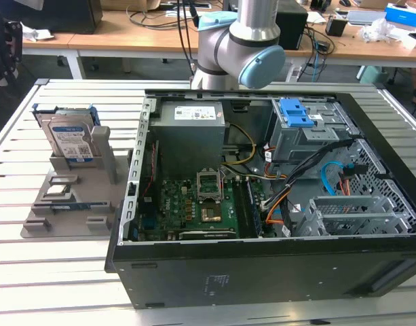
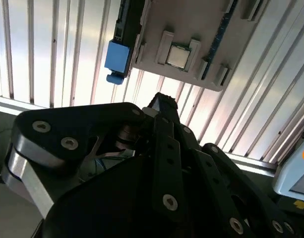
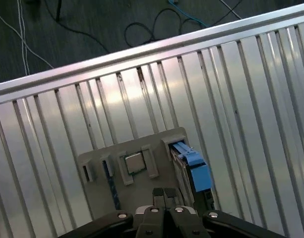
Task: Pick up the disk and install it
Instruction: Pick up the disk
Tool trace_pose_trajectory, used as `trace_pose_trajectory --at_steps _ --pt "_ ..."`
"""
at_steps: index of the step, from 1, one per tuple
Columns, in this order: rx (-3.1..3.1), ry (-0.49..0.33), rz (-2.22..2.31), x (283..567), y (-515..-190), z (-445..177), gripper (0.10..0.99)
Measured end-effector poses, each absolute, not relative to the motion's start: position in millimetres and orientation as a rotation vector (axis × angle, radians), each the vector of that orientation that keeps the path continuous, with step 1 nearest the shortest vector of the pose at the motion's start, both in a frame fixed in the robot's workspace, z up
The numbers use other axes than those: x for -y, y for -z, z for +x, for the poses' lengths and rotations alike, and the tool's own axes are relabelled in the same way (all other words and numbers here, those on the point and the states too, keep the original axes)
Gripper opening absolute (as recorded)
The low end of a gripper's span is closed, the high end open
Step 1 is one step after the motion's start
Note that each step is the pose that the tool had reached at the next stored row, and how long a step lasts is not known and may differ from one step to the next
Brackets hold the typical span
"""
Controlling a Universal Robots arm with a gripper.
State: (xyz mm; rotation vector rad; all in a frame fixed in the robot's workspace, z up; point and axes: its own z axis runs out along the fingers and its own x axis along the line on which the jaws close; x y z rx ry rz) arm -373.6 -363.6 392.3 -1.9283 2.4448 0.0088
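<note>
Blue-framed and standing on edge in its grey holder (image 3: 156, 141), the disk (image 3: 191, 168) sits below our claw (image 3: 164, 192), just off to one side of the fingertips rather than straight under them. Our claw hangs above the slatted table (image 3: 231, 89), fingers pressed together with nothing between them. We judge the disk's top edge runs roughly square to the line along which those fingers part, so they could straddle its thin faces.

Bright overhead light streaks glare along the slatted metal table (image 3: 231, 99) in both wrist views; the exterior view is evenly lit, with the computer case (image 1: 262, 278) shadowed inside.
</note>
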Motion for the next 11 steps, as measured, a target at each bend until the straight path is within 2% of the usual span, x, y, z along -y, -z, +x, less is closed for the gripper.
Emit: trace_pose_trajectory --at_steps 11 --pt "-2.321 -0.011 -2.076 363.5 -392.2 -373.5 0.106"
